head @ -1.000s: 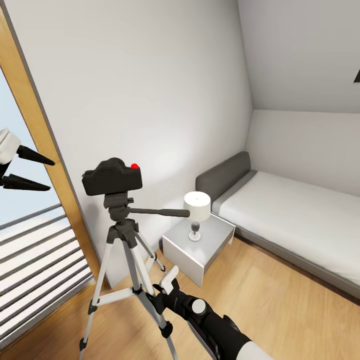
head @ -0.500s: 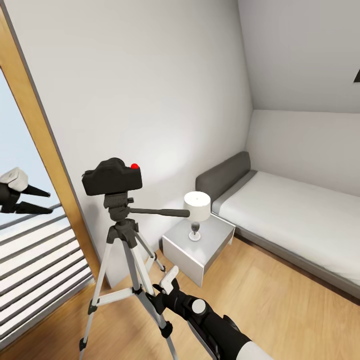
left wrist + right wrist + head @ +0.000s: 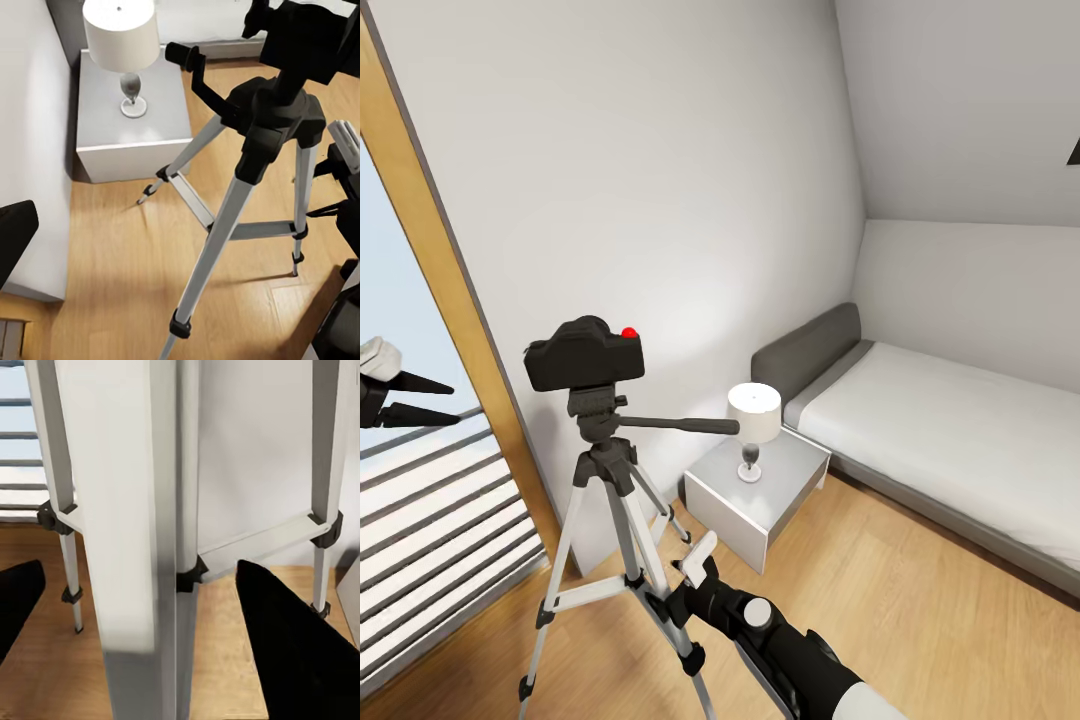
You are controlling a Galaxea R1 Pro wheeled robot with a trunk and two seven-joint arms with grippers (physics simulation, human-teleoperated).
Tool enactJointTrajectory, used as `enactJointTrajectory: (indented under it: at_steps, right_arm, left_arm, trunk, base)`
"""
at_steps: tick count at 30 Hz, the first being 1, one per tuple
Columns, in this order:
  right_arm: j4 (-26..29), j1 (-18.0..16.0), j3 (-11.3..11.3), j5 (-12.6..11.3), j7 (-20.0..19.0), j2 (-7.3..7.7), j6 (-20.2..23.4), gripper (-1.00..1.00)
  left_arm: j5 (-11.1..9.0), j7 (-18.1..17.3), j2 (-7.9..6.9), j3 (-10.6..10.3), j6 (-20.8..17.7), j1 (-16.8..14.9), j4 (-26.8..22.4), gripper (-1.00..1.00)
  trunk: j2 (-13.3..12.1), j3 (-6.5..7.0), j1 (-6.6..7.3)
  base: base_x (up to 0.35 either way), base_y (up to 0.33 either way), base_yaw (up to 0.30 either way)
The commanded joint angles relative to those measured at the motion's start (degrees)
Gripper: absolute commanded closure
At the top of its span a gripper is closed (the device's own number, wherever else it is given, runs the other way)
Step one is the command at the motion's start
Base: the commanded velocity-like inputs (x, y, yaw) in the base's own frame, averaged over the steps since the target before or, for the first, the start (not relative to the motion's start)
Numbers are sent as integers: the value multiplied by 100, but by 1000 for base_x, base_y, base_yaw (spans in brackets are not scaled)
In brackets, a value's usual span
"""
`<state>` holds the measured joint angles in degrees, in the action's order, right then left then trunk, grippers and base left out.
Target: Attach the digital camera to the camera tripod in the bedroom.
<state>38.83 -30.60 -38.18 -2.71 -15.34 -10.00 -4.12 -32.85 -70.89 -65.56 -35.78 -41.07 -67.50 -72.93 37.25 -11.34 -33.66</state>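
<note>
The black digital camera (image 3: 585, 355) with its red button sits on top of the camera tripod (image 3: 598, 470), whose silver legs spread over the wooden floor. The pan handle (image 3: 680, 425) points toward the lamp. My left gripper (image 3: 455, 403) hangs open at the far left, well apart from the camera, with nothing between its fingers. My right gripper (image 3: 678, 590) is low at the tripod's front leg. In the right wrist view its black fingers (image 3: 292, 645) stand open on either side of a silver leg (image 3: 142, 547). The left wrist view looks down on the tripod (image 3: 262, 135) and the camera (image 3: 307, 34).
A grey bedside table (image 3: 760, 490) with a white lamp (image 3: 753, 420) stands just right of the tripod. The grey-framed bed (image 3: 950, 440) runs along the right wall. A wood-framed window with horizontal rails (image 3: 440, 520) is at the left.
My left gripper has dropped lower and drawn back to the left, away from the camera. The right arm, the camera and the tripod have barely moved.
</note>
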Motion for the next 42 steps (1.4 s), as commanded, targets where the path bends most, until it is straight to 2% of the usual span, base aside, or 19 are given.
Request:
enactJointTrajectory:
  at_steps: [1, 11, 14, 16, 20, 23, 29, 35, 38, 42]
  right_arm:
    - [-7, -7, -7, -28, -13, 0, -33, -100]
    - [-7, -7, -5, -35, -16, 0, -128, -100]
    - [-7, -7, -5, -36, -14, 0, -135, -100]
    - [-7, -7, -5, -36, -15, 0, -137, -100]
    - [-3, -7, -5, -35, -18, 0, -142, -100]
    - [29, -7, -2, -31, -30, 0, -142, -100]
    - [58, -3, 9, -28, -62, 0, -124, -100]
    - [74, 8, 23, -28, -75, 0, -96, -100]
    - [76, 17, 19, -29, -64, 0, -79, -100]
    - [74, 23, 13, -28, -46, 0, -64, -100]
  left_arm:
    - [-49, 7, -8, -27, -51, -16, 4, -100]
    - [-48, 23, -9, 12, -51, 15, 13, -100]
    - [-101, 8, -8, 14, -106, 52, 80, -100]
    - [-254, -23, -5, 16, -153, 131, 175, -100]
    - [-815, -16, -6, 22, -209, 341, 400, -100]
    - [-1120, 149, 9, 17, -230, 534, 674, -100]
    - [-1435, 666, 59, 22, -243, 1126, 1197, -100]
    - [-1885, 862, 198, 1, -244, 1462, 1543, -100]
    - [-2006, 893, 239, -10, -247, 1630, 1601, -100]
    - [-2063, 921, 314, -3, -245, 1940, 1658, -100]
  trunk:
    - [9, -10, -2]
    - [9, -10, -2]
    - [9, -10, -2]
    - [9, -10, -2]
    - [9, -10, -2]
    - [9, -10, -2]
    - [9, -10, -2]
    - [9, -10, -2]
    - [9, -10, -2]
    - [9, -10, -2]
  base:
    - [0, 0, 0]
    - [0, 0, 0]
    - [0, 0, 0]
    - [0, 0, 0]
    - [0, 0, 0]
    - [0, 0, 0]
    - [0, 0, 0]
    - [0, 0, 0]
    - [0, 0, 0]
    - [0, 0, 0]
